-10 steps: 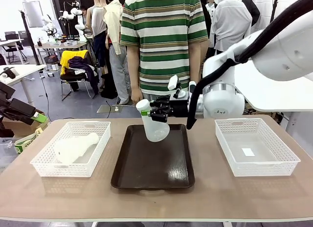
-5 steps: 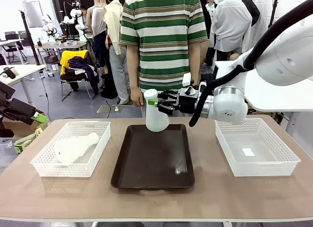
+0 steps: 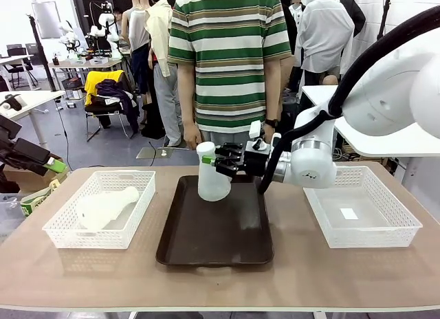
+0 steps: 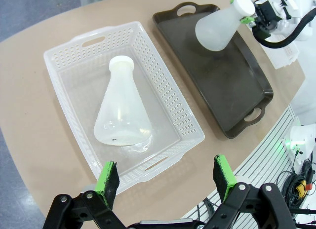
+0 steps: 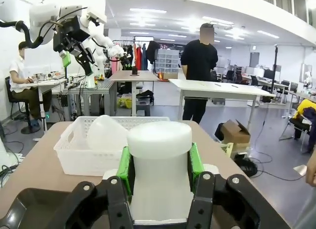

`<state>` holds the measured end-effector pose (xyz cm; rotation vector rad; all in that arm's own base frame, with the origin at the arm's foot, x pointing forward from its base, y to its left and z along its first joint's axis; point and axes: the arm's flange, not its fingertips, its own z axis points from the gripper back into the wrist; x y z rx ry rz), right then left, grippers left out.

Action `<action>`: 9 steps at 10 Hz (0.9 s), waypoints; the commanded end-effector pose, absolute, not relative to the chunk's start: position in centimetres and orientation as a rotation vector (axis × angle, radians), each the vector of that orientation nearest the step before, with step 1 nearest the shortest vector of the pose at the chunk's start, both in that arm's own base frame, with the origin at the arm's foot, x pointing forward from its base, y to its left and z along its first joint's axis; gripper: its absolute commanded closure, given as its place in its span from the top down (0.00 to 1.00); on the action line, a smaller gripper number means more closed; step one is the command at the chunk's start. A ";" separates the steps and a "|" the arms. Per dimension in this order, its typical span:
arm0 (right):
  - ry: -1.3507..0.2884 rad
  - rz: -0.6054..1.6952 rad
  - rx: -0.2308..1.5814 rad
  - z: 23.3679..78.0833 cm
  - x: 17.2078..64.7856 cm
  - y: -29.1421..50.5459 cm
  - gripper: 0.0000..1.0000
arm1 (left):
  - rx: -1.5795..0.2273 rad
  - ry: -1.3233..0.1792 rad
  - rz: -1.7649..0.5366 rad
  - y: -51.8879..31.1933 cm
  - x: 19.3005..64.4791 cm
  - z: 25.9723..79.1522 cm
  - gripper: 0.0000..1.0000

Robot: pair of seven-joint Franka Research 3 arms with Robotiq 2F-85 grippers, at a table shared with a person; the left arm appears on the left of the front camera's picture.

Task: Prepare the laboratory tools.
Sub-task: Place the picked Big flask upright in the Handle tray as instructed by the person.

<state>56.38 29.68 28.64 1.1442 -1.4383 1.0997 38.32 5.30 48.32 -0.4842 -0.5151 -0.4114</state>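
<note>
One frosted-white conical flask [image 3: 212, 183] stands upright over the far end of the dark tray [image 3: 214, 236], and my right gripper [image 3: 210, 159] is shut on its neck from the right. The right wrist view has that neck [image 5: 159, 140] clamped between the green pads [image 5: 124, 171]. I cannot tell if its base touches the tray. A second flask [image 4: 121, 110] lies on its side in the left white basket [image 4: 170, 108], also visible as flask [image 3: 103, 207] from the front. High up, to the left of that basket, my left gripper [image 4: 165, 174] hangs open and holds nothing.
A white basket [image 3: 361, 207] at the right holds only a small white label. A person in a green-striped shirt [image 3: 230, 58] stands close behind the tray's far edge. The tray's near half [image 4: 232, 91] is bare.
The right gripper turned the held flask from tilted to upright, lifted it toward the person, then brought it down and slightly left over the tray's far end. The left side is unchanged.
</note>
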 end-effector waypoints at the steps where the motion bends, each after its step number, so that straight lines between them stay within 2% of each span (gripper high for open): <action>1: -1.474 1.098 1.130 27.4 56.0 30.8 0.00 | -0.508 -0.531 -0.431 5.5 38.5 48.2 1.00; 5: -1.437 1.076 1.141 26.0 56.1 30.8 0.00 | -0.508 -0.531 -0.431 5.5 38.5 48.2 1.00; 6: -1.424 1.066 1.149 25.7 56.1 30.6 0.13 | -0.508 -0.531 -0.431 5.5 38.5 48.2 1.00; 9: -1.423 1.092 1.114 26.2 55.7 30.0 0.71 | -0.508 -0.531 -0.431 5.5 38.5 48.2 1.00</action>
